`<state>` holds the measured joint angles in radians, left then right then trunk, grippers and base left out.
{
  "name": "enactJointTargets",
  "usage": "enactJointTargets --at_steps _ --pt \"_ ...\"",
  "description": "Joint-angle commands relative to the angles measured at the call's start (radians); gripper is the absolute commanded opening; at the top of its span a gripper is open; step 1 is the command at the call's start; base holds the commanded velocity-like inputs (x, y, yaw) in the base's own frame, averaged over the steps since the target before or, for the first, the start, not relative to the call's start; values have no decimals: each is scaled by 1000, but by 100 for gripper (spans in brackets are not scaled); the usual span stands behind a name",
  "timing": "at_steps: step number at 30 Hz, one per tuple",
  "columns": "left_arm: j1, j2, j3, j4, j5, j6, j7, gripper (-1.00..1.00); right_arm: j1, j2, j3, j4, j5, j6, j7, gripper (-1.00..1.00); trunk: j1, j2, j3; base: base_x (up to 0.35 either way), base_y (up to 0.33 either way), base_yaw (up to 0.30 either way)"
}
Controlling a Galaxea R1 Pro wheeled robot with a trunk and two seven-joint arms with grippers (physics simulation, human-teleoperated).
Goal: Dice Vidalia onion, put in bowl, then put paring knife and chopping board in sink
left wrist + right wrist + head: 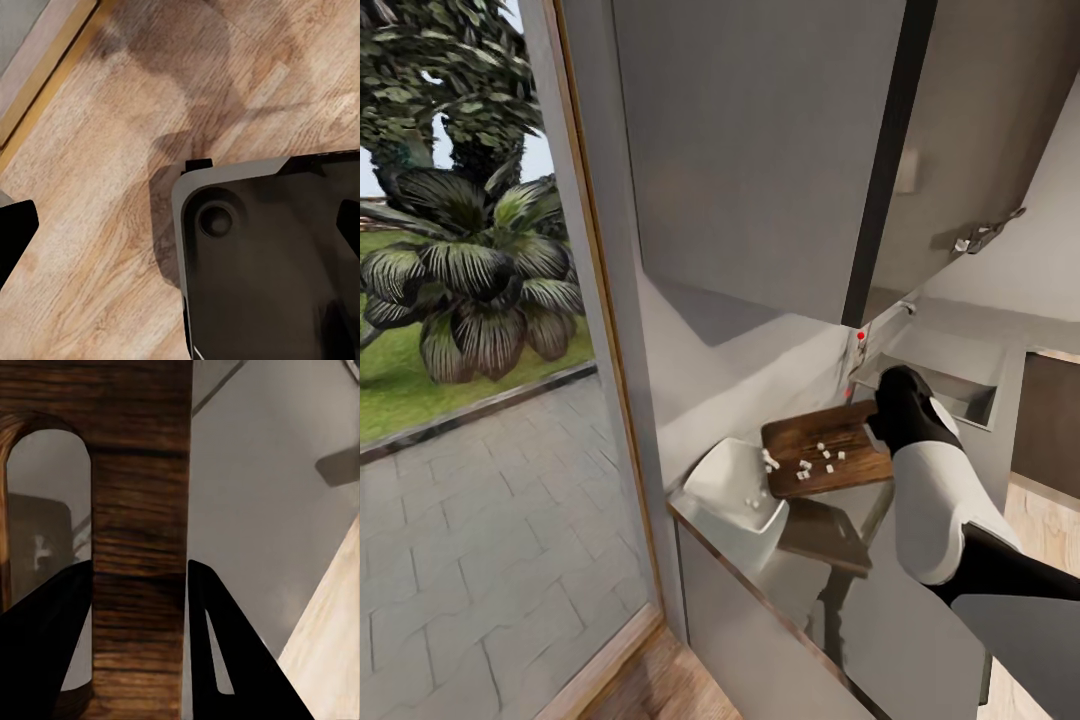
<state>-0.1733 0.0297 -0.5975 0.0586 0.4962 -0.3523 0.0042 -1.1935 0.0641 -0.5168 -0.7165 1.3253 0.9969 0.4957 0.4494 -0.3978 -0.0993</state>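
Note:
My right gripper (879,428) is shut on the handle end of the dark-brown chopping board (822,447), holding it tilted above the grey countertop (885,620). In the right wrist view the right gripper (139,566) clamps the wood strip beside the board's oblong slot (49,510). Small white cubes of diced onion (812,463) lie on the board, and a few more sit in the white bowl (732,490) under its low end. The sink (952,392) lies beyond the board. The paring knife is out of view. My left gripper (184,229) hangs open over the wood floor.
Grey wall cabinets (760,150) hang close above the worktop. A glass wall with a wood frame (605,330) stands at the left, a garden behind it. A tap with red knobs (859,338) rises by the sink. My dark base (270,262) is below the left gripper.

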Motion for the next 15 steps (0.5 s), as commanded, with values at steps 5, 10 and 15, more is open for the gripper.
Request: enactJointTargets --at_steps 5,10,15 --pt "-2 -1 -8 3 5 -5 0 100 -5 9 -5 -2 14 -1 10 -100 1 -2 -2 0 0 0" --pt "-2 -1 -8 3 5 -5 0 100 -6 23 -5 -3 14 -1 11 -100 1 -2 -2 0 0 0" --pt "-2 -1 -8 3 5 -5 0 100 -21 40 -5 -3 14 -1 11 -100 1 -2 -2 0 0 0"
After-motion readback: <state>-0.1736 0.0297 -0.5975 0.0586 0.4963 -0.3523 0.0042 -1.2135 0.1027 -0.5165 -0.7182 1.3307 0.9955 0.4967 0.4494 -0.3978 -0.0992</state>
